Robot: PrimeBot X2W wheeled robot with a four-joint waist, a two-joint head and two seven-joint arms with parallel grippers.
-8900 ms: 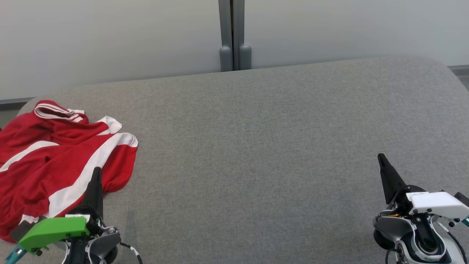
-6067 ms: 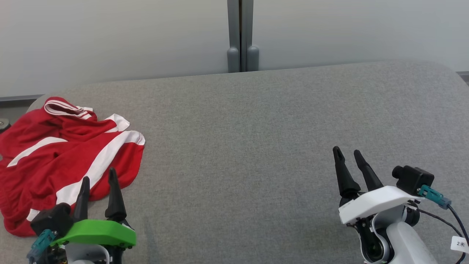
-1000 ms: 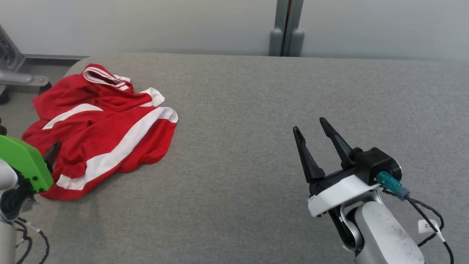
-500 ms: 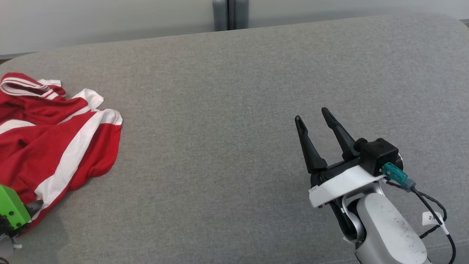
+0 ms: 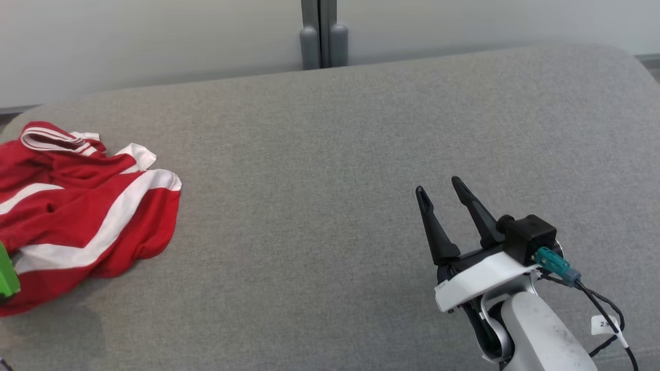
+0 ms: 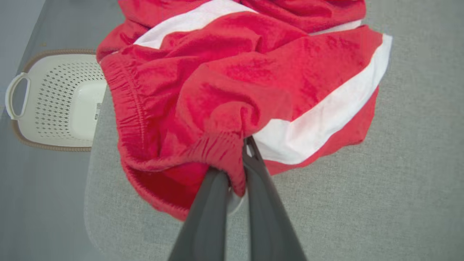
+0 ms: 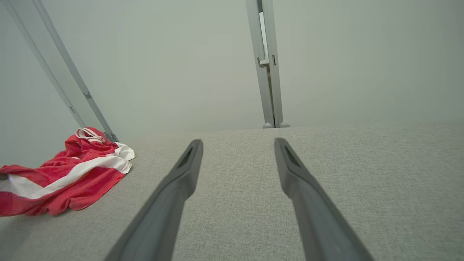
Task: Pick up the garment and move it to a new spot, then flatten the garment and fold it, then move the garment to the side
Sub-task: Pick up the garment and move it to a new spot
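The red garment (image 5: 87, 216) with broad white stripes lies crumpled at the left end of the grey table (image 5: 330, 154), and part of it goes over the left edge. In the left wrist view the left gripper (image 6: 235, 163) has its two dark fingers pressed close together on a gathered, elastic hem of the garment (image 6: 253, 72), at the side nearest to the robot. Its green cover (image 5: 6, 278) shows at the left border of the head view, touching the cloth. I can read no brand or print on the cloth.

The right gripper (image 5: 438, 186) is well apart from the garment, above the bare right half of the table, with its fingers spread wide and nothing between them.

A small white tag (image 5: 604, 324) hangs on the cable of the right arm; it begins with "2", and the rest is too small to read.

A cream laundry basket (image 6: 47, 105) with a handle stands on the floor just beside the table's left end.
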